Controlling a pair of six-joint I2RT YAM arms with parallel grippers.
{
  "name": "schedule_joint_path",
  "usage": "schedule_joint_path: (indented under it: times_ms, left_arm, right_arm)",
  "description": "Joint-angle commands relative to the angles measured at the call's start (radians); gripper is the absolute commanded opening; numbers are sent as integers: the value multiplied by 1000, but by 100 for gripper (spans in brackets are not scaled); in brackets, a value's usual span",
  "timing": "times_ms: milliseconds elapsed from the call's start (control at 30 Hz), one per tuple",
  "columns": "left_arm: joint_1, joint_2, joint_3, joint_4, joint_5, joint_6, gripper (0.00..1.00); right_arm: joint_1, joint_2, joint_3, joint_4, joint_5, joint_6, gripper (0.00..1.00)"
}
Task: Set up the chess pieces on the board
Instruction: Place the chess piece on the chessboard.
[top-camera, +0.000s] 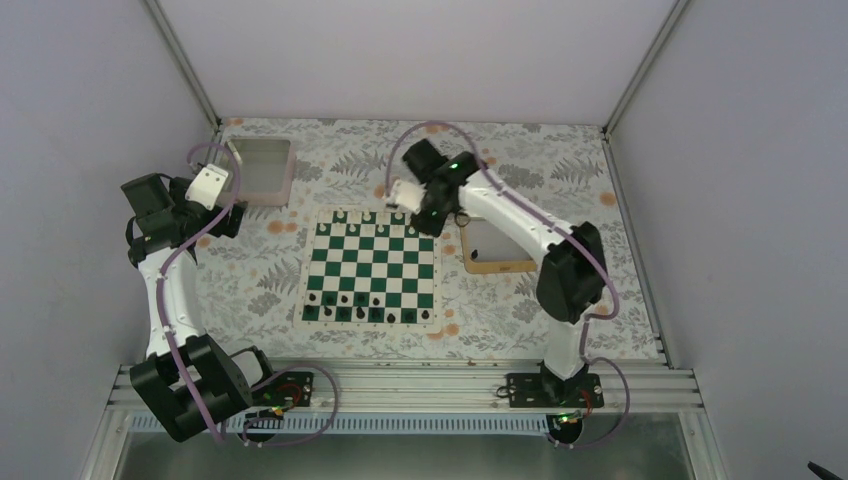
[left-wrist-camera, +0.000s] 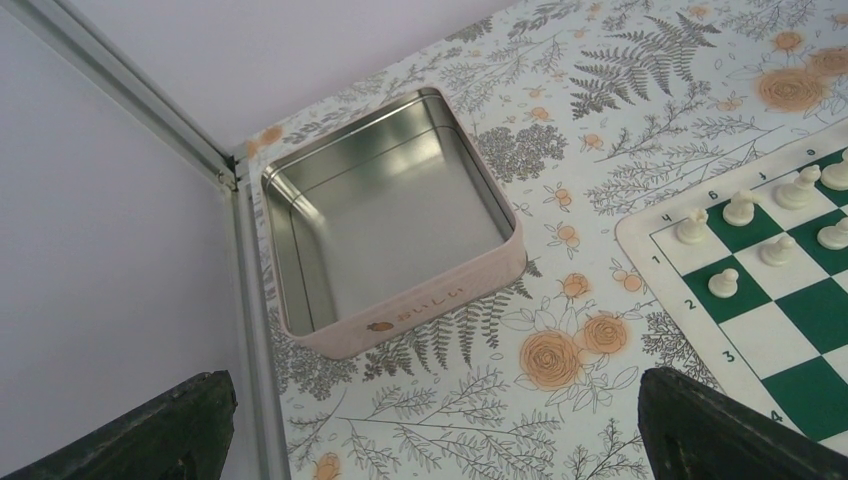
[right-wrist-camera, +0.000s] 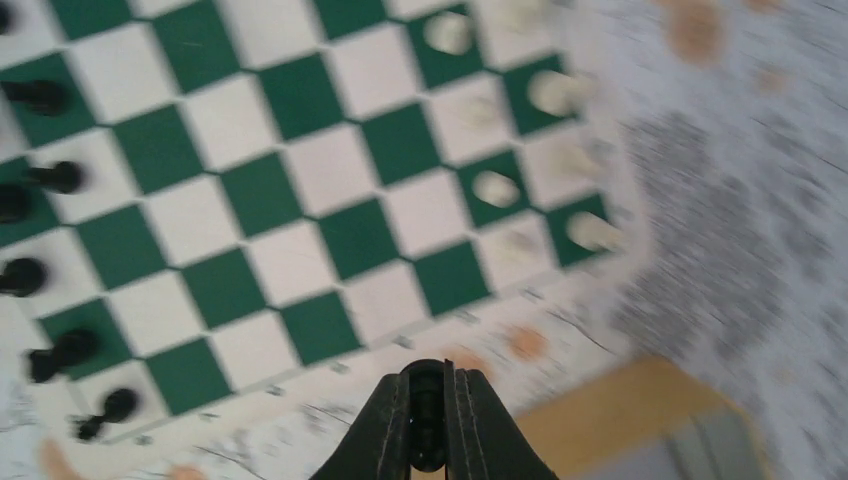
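- The right end effector (right-wrist-camera: 428, 378) is clenched on a small black chess piece (right-wrist-camera: 428, 425), pinched between its two dark fingers. The piece's type is too blurred to tell.
- Ahead of this end effector lies the flat square chess mat of dark green and white squares with a cream border (right-wrist-camera: 300, 200), on the floral-patterned bench (top-camera: 600, 300).
- Ahead and to its left, other tiny black chess pieces (right-wrist-camera: 45, 95) stand on the mat's outer rows. Ahead and to its right stand blurred pale white chess pieces (right-wrist-camera: 495, 188).
- Close beside it on the right is a gold-rimmed flat tray (right-wrist-camera: 620, 410), off the mat.
- The left end effector (left-wrist-camera: 432, 420) is released, its fingers wide apart and grasping nothing, above the bench.
- Ahead of it and slightly left sits a pale pink square tin with a shiny metal inside (left-wrist-camera: 420, 310). Ahead on its right is a corner of the mat carrying white pieces.
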Motion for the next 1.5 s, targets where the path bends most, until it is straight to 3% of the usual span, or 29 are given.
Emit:
schedule_joint_path:
  times_ms: [0,200,500,1467]
  left_arm:
    - [7,-2,-2,27,9,1,100]
    - [8,-6,-17,32,3,2,100]
    - [8,-7,-27,40,3,-5,100]
    - [9,-15,-27,34,-3,4,100]
  right_arm:
    - [108,74,0,-35,-76,36,6]
    - [234,148,-42,-1,-108,37,5]
    - [322,166,-136,39,-148,42,5]
    - [342,227,-137,56,-118,41,6]
